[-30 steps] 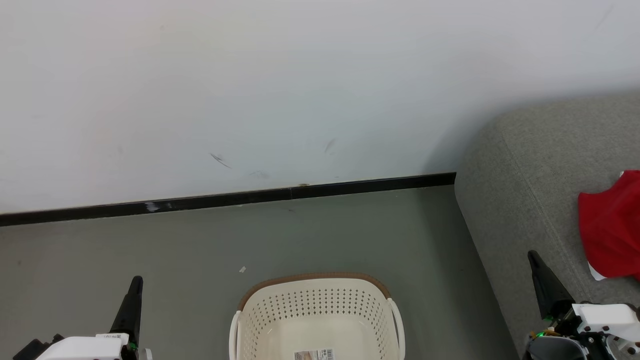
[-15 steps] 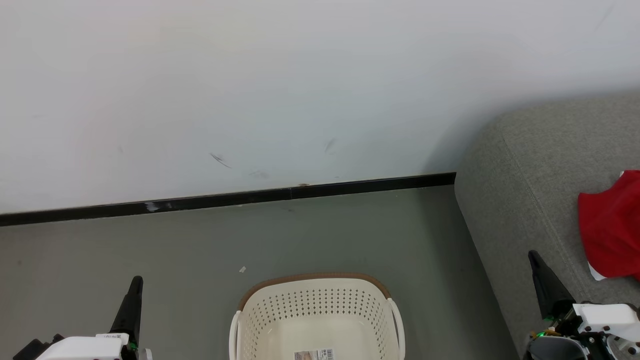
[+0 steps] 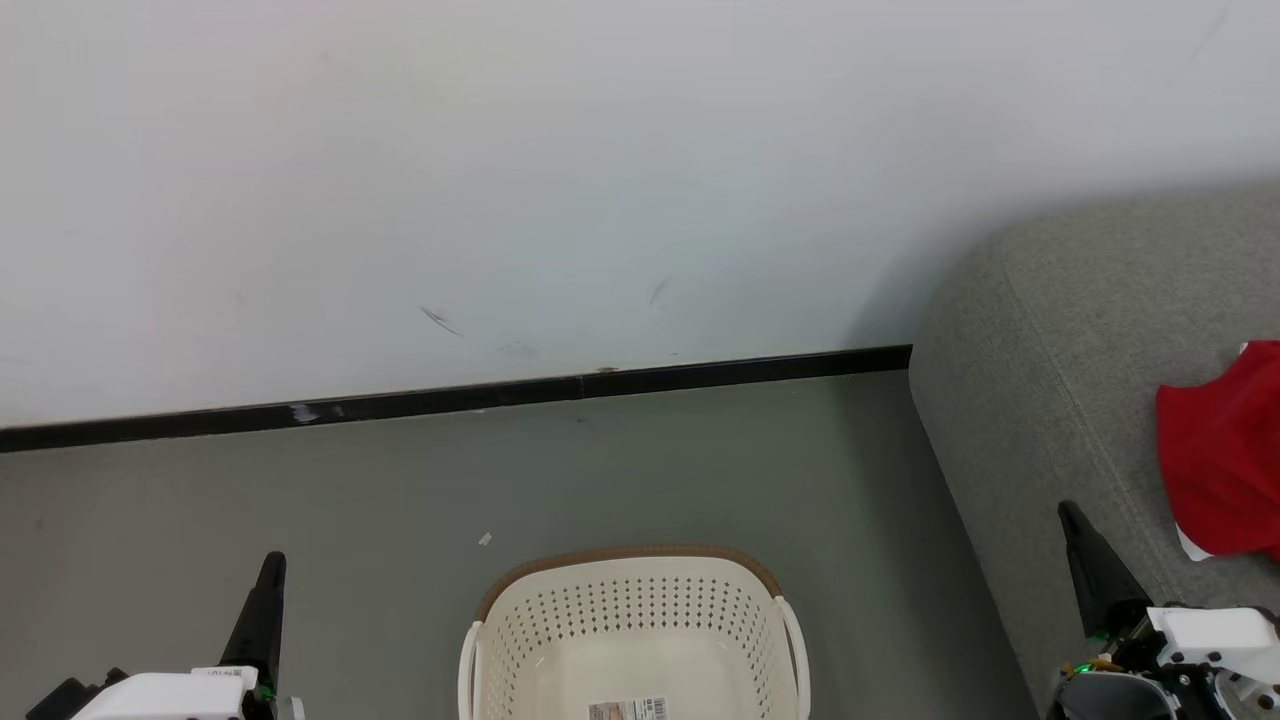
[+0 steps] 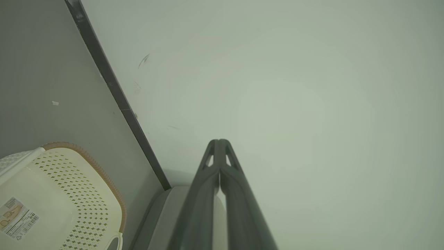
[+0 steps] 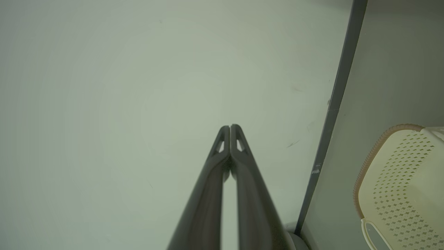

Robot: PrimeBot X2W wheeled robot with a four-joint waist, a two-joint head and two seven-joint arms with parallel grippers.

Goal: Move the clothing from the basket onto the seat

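The cream-white basket (image 3: 634, 640) stands on the floor at the bottom centre of the head view, and the part of its inside that shows holds only a paper label. Red clothing (image 3: 1222, 450) with white trim lies on the grey seat (image 3: 1060, 360) at the right edge. My left gripper (image 3: 272, 565) is shut at the lower left, well apart from the basket. My right gripper (image 3: 1070, 513) is shut at the lower right, in front of the seat's edge. In the wrist views, the left gripper (image 4: 219, 141) and right gripper (image 5: 230, 126) point at the wall, fingertips touching, with the basket (image 4: 62, 194) (image 5: 402, 180) off to one side.
A pale wall (image 3: 500, 180) with a black skirting strip (image 3: 450, 397) runs behind the grey floor (image 3: 300, 480). A small white scrap (image 3: 485, 539) lies on the floor left of the basket.
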